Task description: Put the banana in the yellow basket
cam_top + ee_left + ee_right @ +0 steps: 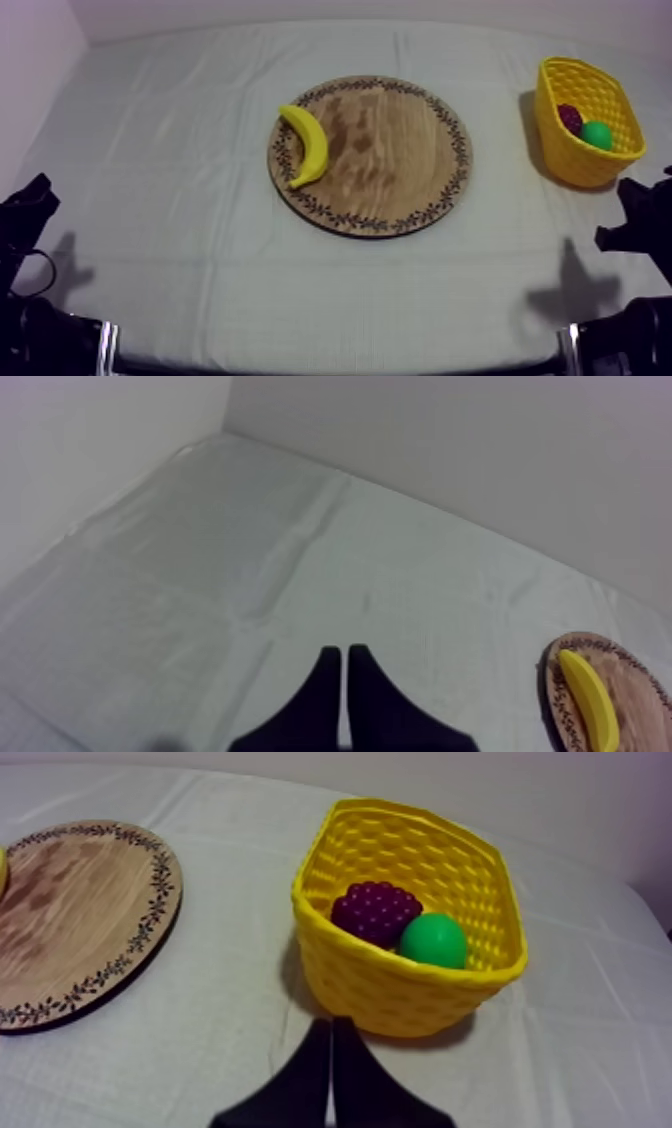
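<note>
Creased cloth (170, 200) bears round wooden board (400, 150), curved banana (309, 146).

Banana (308, 148) on board (390, 160); basket (572, 150) at right

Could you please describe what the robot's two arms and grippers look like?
The left arm and right arm show as black, angular shapes in the top view. The left gripper and right gripper each have two matte black fingers, broad at the base and tapering to slim tips. No markings are visible on them.
</note>
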Robot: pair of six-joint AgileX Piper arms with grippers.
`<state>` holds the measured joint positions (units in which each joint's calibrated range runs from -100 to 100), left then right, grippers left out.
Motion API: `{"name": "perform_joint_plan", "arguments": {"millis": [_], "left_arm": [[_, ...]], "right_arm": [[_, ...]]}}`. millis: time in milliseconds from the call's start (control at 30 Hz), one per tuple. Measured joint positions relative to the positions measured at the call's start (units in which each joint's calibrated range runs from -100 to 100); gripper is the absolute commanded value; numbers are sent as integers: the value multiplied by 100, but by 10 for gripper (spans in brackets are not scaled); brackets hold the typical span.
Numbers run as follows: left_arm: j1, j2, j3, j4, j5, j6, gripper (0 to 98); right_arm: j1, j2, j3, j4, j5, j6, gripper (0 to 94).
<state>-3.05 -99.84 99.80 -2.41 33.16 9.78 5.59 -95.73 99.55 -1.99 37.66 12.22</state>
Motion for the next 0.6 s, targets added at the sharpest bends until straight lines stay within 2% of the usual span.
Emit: {"name": "perform_joint_plan", "arguments": {"millis": [367,600], "left_arm": [[0,0,0,0,0,0,1],[0,0,0,0,0,0,1]], "right_arm": [[-17,0,0,0,0,0,4],[-419,0,0,0,0,26,4]]}}
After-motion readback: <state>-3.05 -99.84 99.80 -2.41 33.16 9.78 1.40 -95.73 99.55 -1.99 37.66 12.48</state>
